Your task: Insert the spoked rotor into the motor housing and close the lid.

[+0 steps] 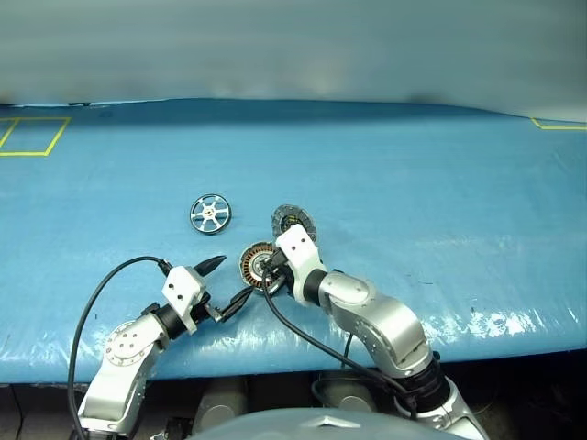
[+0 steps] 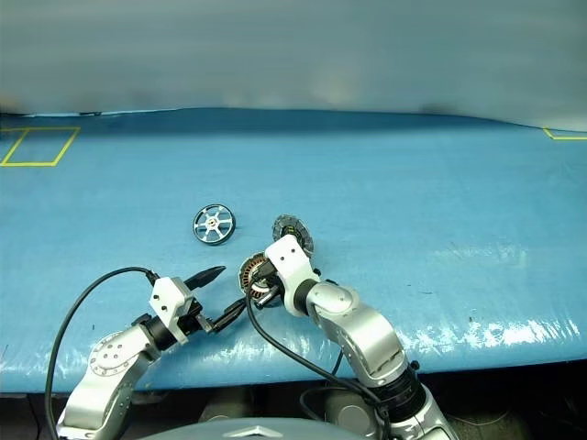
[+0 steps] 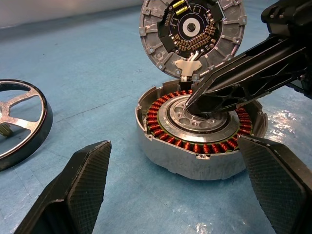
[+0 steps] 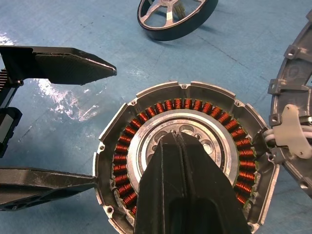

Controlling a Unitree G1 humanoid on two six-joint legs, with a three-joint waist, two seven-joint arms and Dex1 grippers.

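Observation:
The motor housing [image 1: 254, 259] lies on the blue table near its front edge, its copper winding ring [image 4: 185, 104] showing around a silver centre. The lid [image 1: 293, 220] stands upright at the housing's far rim, hinged open, its dark inner face [image 3: 192, 34] turned toward me. My right gripper [image 4: 174, 136] is shut, and its joined tips rest on the housing's silver centre. Just left of the housing, my left gripper [image 1: 227, 282] is open, with nothing between its fingers [image 3: 73, 190]. The spoked rotor [image 1: 210, 214] lies flat on the table, apart from both grippers, behind and to the left.
Yellow tape rectangles [image 1: 32, 136] mark the blue table cover [image 1: 440, 202] at the far left and far right. A black cable [image 1: 101, 293] loops from the left wrist. The table's front edge runs just below the grippers.

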